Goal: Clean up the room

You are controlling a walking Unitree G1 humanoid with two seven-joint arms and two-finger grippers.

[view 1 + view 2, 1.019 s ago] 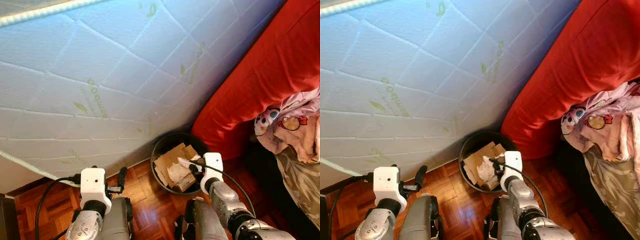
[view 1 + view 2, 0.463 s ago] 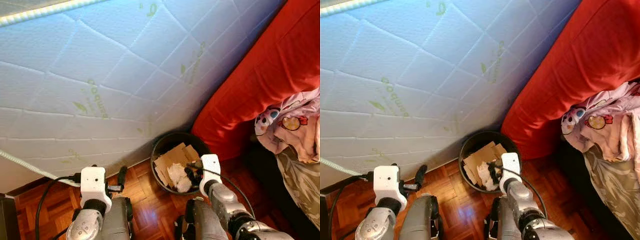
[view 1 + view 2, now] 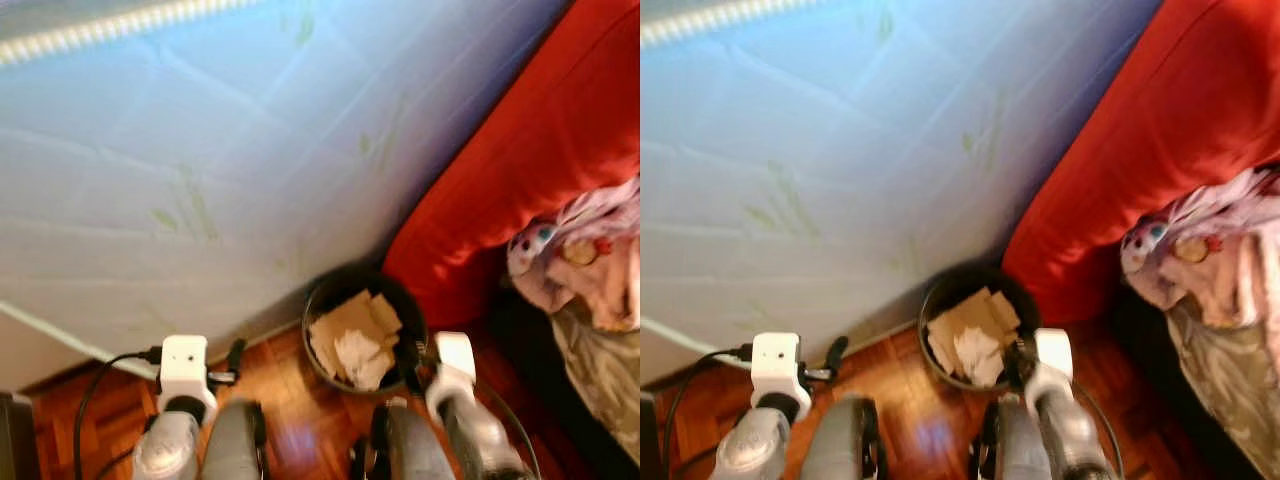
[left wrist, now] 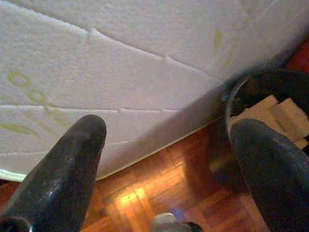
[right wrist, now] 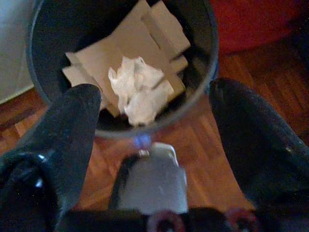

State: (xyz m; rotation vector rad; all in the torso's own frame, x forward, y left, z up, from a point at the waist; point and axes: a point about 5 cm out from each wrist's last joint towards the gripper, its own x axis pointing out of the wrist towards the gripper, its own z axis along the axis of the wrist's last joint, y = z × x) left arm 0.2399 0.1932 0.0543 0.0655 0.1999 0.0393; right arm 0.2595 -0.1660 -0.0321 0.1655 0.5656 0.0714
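Crumpled white paper [image 5: 137,92] on brown cardboard pieces [image 5: 120,50] inside black bin [image 5: 205,46], right gripper [image 5: 154,130] fingers apart above, left gripper [image 4: 166,159] fingers apart, empty.

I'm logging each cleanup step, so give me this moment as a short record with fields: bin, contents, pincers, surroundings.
bin: black round bin on the wood floor, between the white mattress and the red cushion
contents: cardboard pieces with crumpled white paper on top
right pincer: open, empty, above the bin's near rim
left pincer: open, empty, near the mattress
surroundings: patterned cloth at right
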